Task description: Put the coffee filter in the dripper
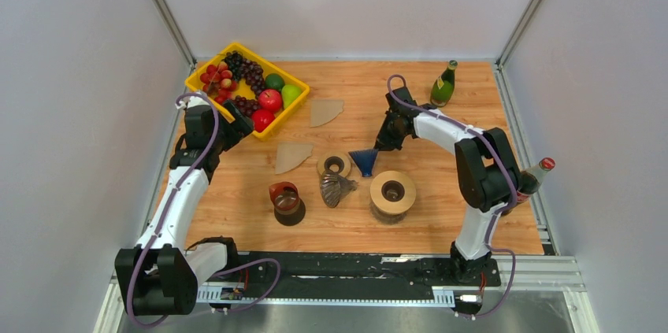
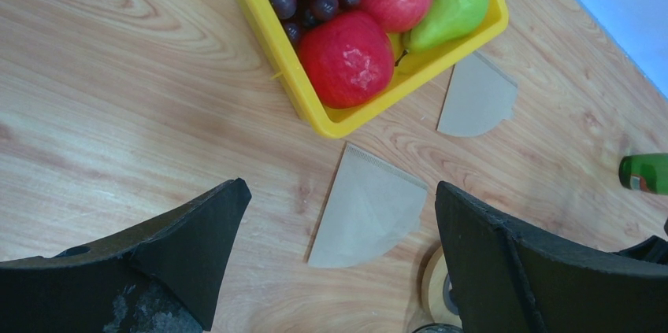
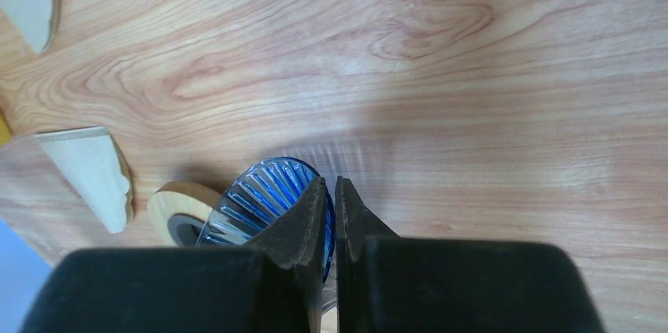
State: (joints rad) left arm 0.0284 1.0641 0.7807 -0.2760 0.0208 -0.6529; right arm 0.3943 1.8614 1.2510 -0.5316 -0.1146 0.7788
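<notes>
A blue ribbed glass dripper [image 1: 364,160] sits at mid-table, and my right gripper [image 1: 384,142] is shut on its rim. In the right wrist view the fingers pinch the rim of the dripper [image 3: 260,199], one inside and one outside, at the gripper [image 3: 331,188]. A folded paper coffee filter [image 1: 292,157] lies flat to the dripper's left. A second filter [image 1: 324,112] lies farther back. My left gripper [image 1: 240,124] is open and empty, hovering near the first filter [image 2: 370,211], which shows between its spread fingers [image 2: 340,191].
A yellow basket [image 1: 206,75] of fruit stands back left. A wooden ring [image 1: 335,165], a brown ribbed dripper [image 1: 337,188], a wooden stand [image 1: 392,194] and a brown cup [image 1: 284,198] sit in front. A green bottle [image 1: 443,85] stands back right, and another bottle [image 1: 539,172] stands at the right edge.
</notes>
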